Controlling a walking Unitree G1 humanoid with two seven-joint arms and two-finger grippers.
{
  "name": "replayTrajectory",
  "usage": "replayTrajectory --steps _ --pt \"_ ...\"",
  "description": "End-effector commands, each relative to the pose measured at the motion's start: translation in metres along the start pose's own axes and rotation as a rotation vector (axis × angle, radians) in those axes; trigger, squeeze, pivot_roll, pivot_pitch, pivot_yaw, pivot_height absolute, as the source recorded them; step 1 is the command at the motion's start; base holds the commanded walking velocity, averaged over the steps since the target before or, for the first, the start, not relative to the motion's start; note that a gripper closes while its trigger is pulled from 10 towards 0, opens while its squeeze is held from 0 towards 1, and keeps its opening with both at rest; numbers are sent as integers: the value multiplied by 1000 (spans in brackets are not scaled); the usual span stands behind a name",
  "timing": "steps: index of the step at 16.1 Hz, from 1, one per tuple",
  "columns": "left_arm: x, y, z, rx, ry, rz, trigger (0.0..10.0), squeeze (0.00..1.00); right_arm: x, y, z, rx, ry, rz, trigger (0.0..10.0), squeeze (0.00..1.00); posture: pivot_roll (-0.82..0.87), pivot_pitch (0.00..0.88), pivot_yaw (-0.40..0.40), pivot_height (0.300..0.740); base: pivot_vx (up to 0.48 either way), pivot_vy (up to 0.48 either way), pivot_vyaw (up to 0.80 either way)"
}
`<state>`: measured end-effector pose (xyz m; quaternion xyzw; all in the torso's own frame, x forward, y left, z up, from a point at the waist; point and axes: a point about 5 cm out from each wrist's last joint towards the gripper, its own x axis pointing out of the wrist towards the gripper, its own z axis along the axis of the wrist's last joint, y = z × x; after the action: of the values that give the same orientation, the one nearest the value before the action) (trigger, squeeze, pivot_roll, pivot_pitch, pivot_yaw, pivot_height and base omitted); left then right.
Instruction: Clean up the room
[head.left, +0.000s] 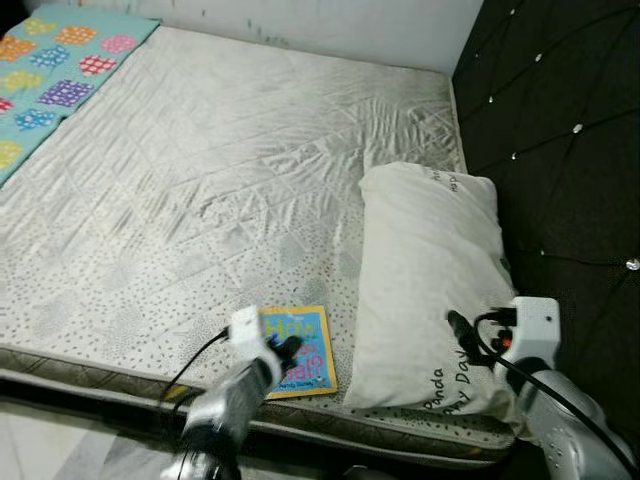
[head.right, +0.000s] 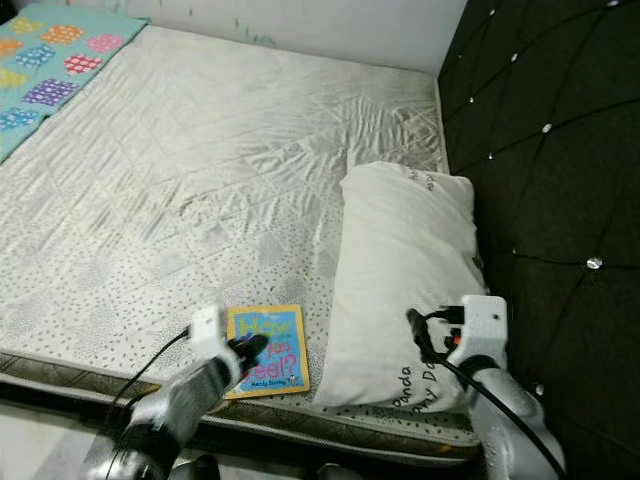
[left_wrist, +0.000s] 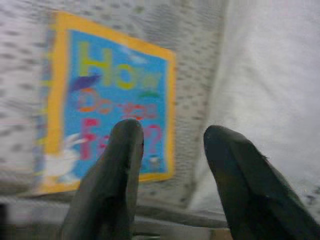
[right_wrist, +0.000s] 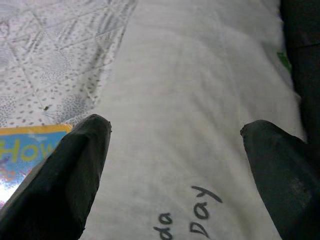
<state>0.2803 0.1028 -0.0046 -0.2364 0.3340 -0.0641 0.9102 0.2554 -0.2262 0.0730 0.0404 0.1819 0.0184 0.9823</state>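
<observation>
My left gripper hangs with fingers spread well above a children's book, which lies flat near the front edge of the mattress. My right gripper is spread wide over the white pillow, which lies just beside the book, against the dark headboard. My worry is that the flat book offers no edge, so the fingers may slide it off the mattress or snag the sheet.

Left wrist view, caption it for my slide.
Open left gripper hovering over a yellow-bordered children's book on the mattress, beside the white pillow.
</observation>
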Motion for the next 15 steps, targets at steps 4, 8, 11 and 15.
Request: replayTrajectory --steps 4,8,11,15 --pt "-30 0 4 56 -90 94 10000 1000 13 13 2 25 -16 11 10000 0 -157 109 -59 740 0 0 0" --pt "-38 5 -24 60 17 120 10000 1000 20 33 4 16 -36 54 10000 0 -150 116 -45 740 0 0 0" --pt "-35 3 -36 8 100 97 10000 1000 10 33 -1 28 -35 52 10000 0 -180 152 -47 740 0 0 0" --pt "-20 12 -49 -61 168 113 10000 494 -9 32 -2 38 -20 58 10000 0 -223 207 -58 740 0 0 0"
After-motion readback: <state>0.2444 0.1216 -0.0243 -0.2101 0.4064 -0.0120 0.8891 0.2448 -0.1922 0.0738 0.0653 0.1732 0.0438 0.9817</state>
